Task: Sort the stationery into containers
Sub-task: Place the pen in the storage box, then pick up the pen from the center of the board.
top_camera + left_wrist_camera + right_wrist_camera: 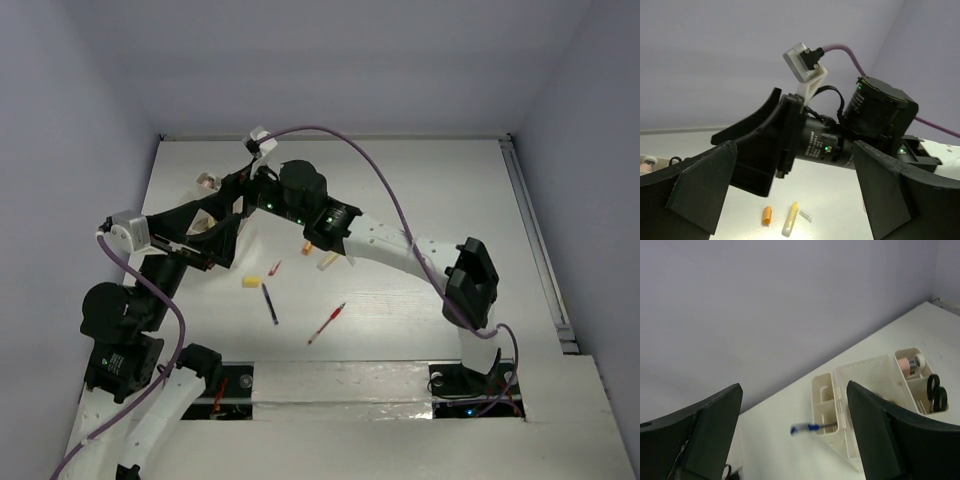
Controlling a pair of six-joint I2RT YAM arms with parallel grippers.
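Top view: the left arm point(130, 310) and the right arm point(390, 240) both reach to the far-left part of the table point(450, 190). They meet over the container point(208, 182), which is mostly hidden under them. Loose nr the middle lie 1 yellow bit point(252, 282), 1 small red bit point(274, 268), 1 dark blue pen point(270, 304), 1 red pen point(327, 324), 1 orange bit point(308, 247) and 1 cream piece point(328, 261).

Left wrist view: the left gripper point(794, 150) has its jaws wide, w/ nothing held. It faces the right arm's wrist. Below lie the orange bit, the cream piece and 1 small clear piece point(806, 215), near each other but apart.

Right wrist view: the right gripper point(794, 390) also has wide jaws and holds nothing; it hangs above the container. 1 blue-ended pen point(807, 428) lies across the rim of the narrow left compartment, its blue end sticking out. 1 tape roll point(912, 365) sits in the far-right compartment, and the scissors point(936, 392) are in the one just beside it.
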